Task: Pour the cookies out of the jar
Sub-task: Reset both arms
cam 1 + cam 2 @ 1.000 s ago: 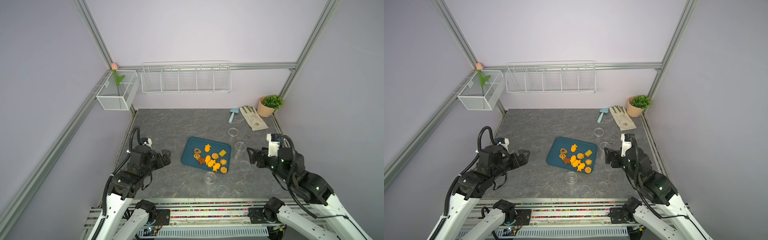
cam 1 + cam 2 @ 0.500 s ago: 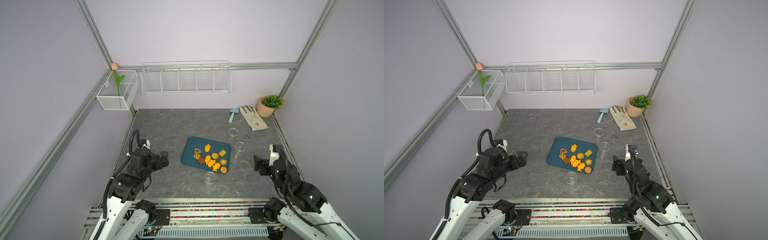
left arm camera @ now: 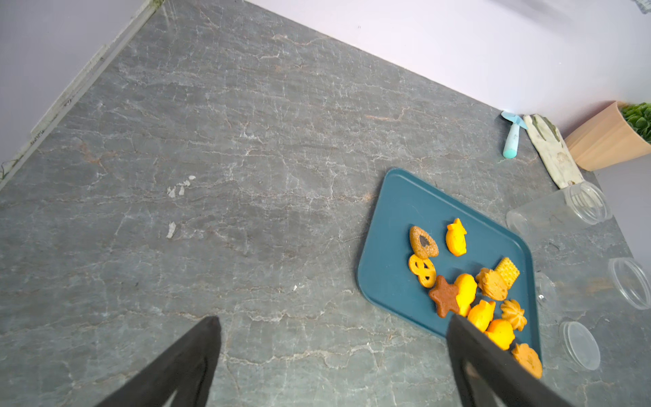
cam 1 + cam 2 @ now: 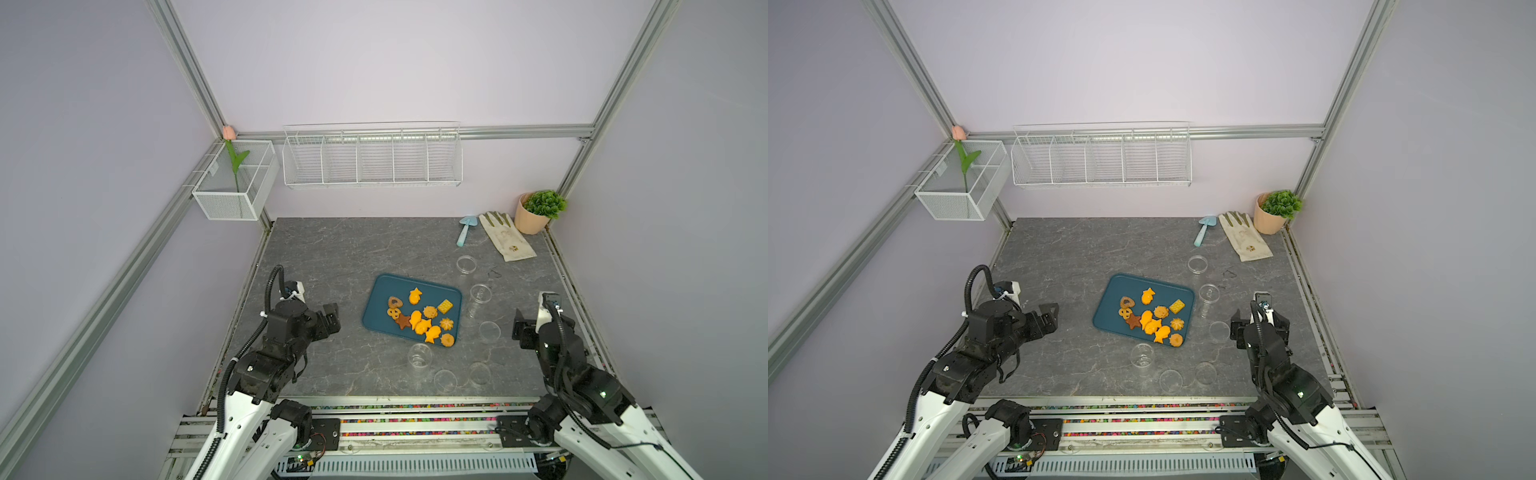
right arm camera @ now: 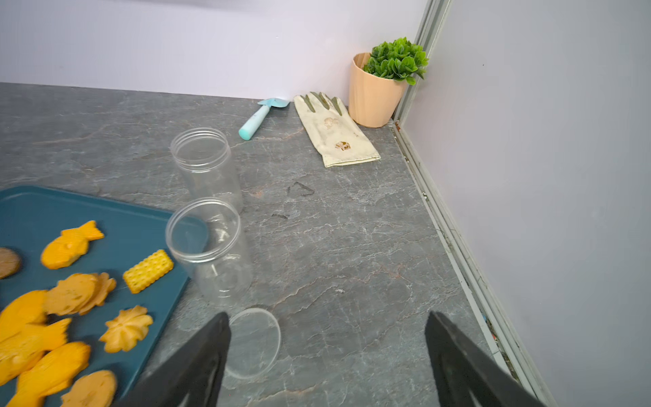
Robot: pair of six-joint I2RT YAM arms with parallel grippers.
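At the lower left of a top view, over bare grey stone-look table [image 4: 324, 257]: the left gripper [image 4: 331, 319], jaws spread wide, nothing between them, well left of the tray. At the lower right: the right gripper [image 4: 1260, 328], jaws parted wide too, gripping nothing, just right of a clear lid [image 4: 1219, 331] lying flat. Near the lower centre, two more clear lids [image 4: 444, 380], flat and side by side, and just behind them the front jar [image 4: 419, 357]: clear plastic, upright, uncapped, empty, close to the tray's near corner.

At mid-frame, a teal tray [image 4: 376, 316] carrying the cookies [image 4: 422, 322], all outside the jars and bunched toward its right and near side: orange fish, a brown star, a pretzel, a heart with a dark centre, a yellow waffle square, ridged rounds, several touching or overlapping. Just beside the tray's right edge, the middle jar [image 4: 480, 297], upright, open, empty; a little farther back, the far jar [image 4: 466, 264], the same.

Toward the upper right of the table, a pale blue trowel [image 4: 464, 230], a cream garden glove [image 4: 505, 237] with green fingertips and small brown prints, any lettering too small to read, and a potted plant [image 4: 536, 212] in a peach pot in the corner. On the back wall, a white wire shelf [image 4: 372, 166]; at the upper left, a white mesh basket [image 4: 224, 205] with an artificial tulip [image 4: 228, 133].
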